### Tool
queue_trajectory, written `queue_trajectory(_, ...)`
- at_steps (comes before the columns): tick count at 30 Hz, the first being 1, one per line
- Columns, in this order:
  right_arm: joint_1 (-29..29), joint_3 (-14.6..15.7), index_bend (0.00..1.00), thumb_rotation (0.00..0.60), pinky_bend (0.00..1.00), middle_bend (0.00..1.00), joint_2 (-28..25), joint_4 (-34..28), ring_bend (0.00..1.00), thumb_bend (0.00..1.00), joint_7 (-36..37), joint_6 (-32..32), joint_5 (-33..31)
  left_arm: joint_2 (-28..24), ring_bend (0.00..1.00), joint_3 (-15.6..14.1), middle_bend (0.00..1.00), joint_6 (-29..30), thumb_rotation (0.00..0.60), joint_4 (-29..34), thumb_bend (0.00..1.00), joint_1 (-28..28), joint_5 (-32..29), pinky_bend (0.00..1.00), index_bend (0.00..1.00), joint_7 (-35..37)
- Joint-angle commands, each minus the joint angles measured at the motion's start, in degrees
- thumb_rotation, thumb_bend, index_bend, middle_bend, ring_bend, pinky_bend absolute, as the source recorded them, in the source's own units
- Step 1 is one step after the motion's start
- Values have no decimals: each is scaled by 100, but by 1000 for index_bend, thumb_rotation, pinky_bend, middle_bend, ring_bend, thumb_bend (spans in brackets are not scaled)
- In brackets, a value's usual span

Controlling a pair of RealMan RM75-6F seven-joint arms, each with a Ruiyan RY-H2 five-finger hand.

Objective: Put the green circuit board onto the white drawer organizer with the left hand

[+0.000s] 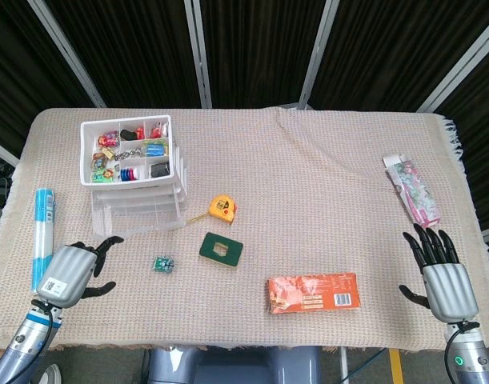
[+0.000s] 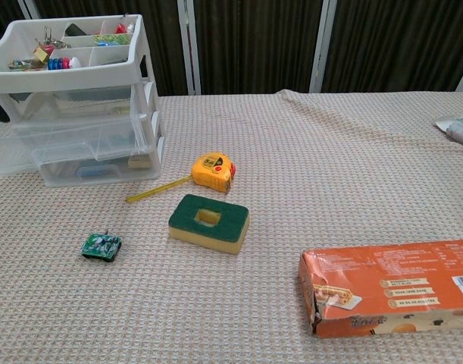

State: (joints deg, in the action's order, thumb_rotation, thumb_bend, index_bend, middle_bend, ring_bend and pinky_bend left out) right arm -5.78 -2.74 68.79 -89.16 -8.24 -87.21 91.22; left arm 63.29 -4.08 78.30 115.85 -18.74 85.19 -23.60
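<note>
The left robot hand (image 1: 68,273) hovers empty, fingers spread, left of the green circuit board (image 1: 162,265).

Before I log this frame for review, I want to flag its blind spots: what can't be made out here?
- Small green circuit board: parts too small to tell, both views.
- Clear lower drawers of the white drawer organizer: contents blurred by plastic, chest view.
- Left hand: nearly all beyond the chest view's left edge.
- Orange cardboard box: cut off at the chest view's right edge.
</note>
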Motion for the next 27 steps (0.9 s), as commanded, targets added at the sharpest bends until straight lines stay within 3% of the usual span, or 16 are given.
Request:
queue_trajectory(1,0,-2,100,600,0,0,-1,-1,0,9,2,-3,0,212,862,-43,928,-241,600,-181,142,-50,-2,681,373,-308)
queue_trajectory(5,-1,-5,101,600,0,0,-4,-3,0,9,14,6,-10,588,927,69,997,-654,600,-417,153,-209,-412,743,404,-685)
queue_trajectory(15,-9,-7,102,600,0,0,-16,-5,0,9,49,26,-21,1361,954,500,1000,-1345,600,-961,194,-703,-1662,765,402,-1777)
queue_trajectory(18,-9,-6,103,600,0,0,-21,-9,0,8,58,30,-23,1582,954,638,1000,-1497,600,-1077,261,-871,-2115,765,377,-2069)
queue_trajectory(27,-11,-6,103,600,0,0,-29,-8,0,9,82,32,-21,2090,954,681,1000,-1570,600,-1268,287,-1220,-2692,765,361,-2783)
